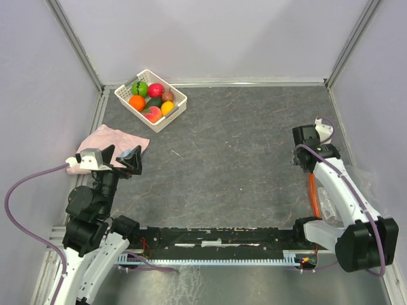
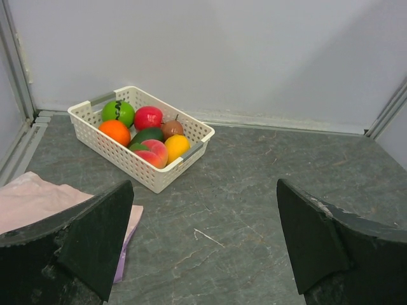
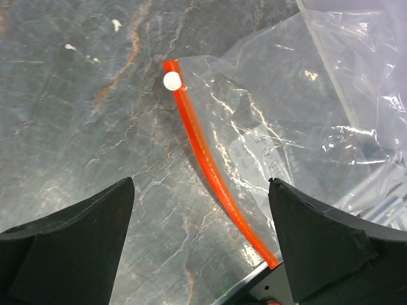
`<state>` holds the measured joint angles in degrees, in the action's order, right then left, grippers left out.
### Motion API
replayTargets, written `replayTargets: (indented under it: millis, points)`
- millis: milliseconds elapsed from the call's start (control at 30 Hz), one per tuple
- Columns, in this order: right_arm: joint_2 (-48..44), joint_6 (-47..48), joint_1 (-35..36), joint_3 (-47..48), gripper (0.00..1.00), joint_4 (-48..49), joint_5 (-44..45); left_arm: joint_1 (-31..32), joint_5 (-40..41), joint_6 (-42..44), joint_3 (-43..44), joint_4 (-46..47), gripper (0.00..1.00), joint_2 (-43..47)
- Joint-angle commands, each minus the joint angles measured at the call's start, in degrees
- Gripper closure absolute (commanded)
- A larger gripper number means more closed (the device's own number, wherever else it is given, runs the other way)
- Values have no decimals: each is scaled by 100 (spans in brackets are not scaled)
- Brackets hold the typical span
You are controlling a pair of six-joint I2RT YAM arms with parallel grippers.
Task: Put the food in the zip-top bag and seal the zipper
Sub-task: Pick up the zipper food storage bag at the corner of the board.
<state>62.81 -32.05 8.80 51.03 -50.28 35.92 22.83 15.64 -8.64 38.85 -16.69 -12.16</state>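
From the top camera I see all the food (image 1: 152, 100) sitting together in the white basket (image 1: 170, 119), at about 11 o'clock on the table (image 1: 241, 146), close to the back wall. I count seven pieces: orange, bright green, red-pink, brownish, yellow, peach and dark green. The zip-top bag (image 1: 325, 202) is well apart from them, at about 4 o'clock by the right edge. The right arm (image 1: 340, 184) covers a big part of the bag in this view. In the right wrist view its zipper (image 3: 206, 162) runs from 11 to 5 o'clock, with a white slider (image 3: 172, 81) at the 11 o'clock end. The right gripper (image 3: 200, 185) hangs above this strip, its fingers wide apart and holding nothing. The left gripper (image 2: 203, 187) has its fingers spread too and is empty, and the basket is at 10 o'clock in its view. A pink cloth (image 1: 105, 138) lies at 9 o'clock on the table, partly hidden behind the left finger of this gripper
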Motion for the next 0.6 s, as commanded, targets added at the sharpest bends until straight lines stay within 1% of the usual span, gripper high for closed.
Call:
replayTargets:
  millis: [0,200,367,467,567]
  points:
    - [539,-182,-47,176,7,-52,575,-35,-205,-128,44,96,0,13]
    - [1378,-73,-83,372,13,-192,578,-37,-128,-103,44,31,0,178]
    - [1980,52,-154,521,27,-171,635,-35,-7,-85,3,41,0,385]
    - [2250,71,-212,586,29,-206,613,-39,-10,-76,0,50,0,441]
    - [2485,96,-239,685,34,-271,547,-33,-33,-74,1,52,0,454]
